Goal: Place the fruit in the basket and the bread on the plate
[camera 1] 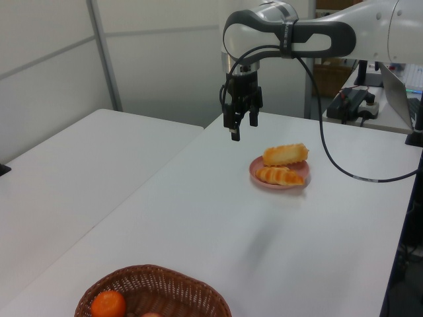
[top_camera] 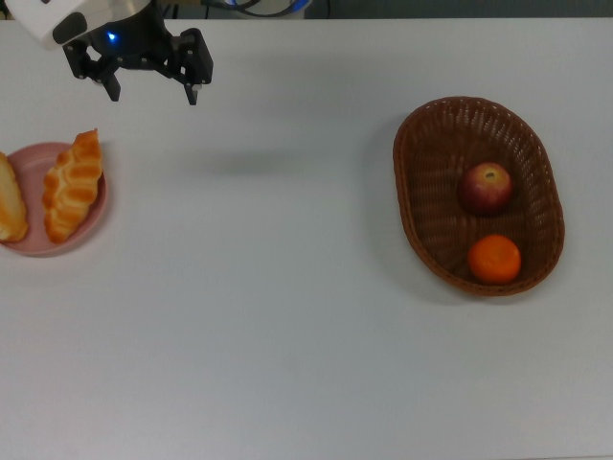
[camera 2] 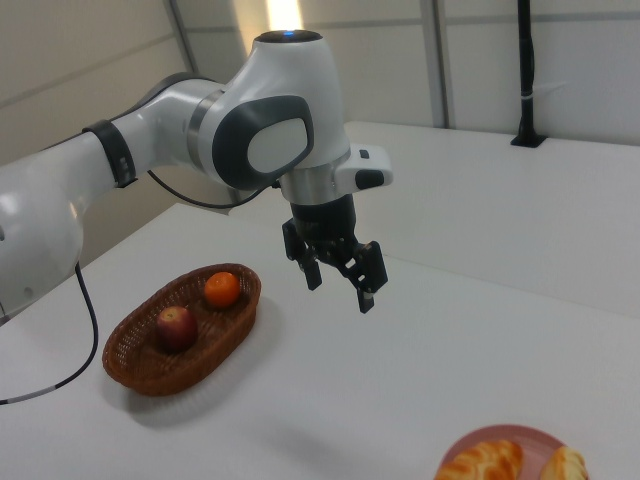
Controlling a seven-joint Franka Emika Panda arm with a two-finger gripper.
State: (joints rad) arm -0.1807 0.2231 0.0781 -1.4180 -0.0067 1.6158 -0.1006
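Wicker basket (top_camera: 414, 182) is holding apple (top_camera: 486, 187) & tangerine (top_camera: 494, 259), both breads (top_camera: 73, 185) are lying on pink plate (top_camera: 57, 245), pincer (top_camera: 153, 94) is hovering wide open w/ nothing in it.

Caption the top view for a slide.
Open tool hovers empty; apple and tangerine in basket, both pastries on pink plate.

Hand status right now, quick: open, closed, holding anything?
Hand: open, holding nothing, hanging above the table.
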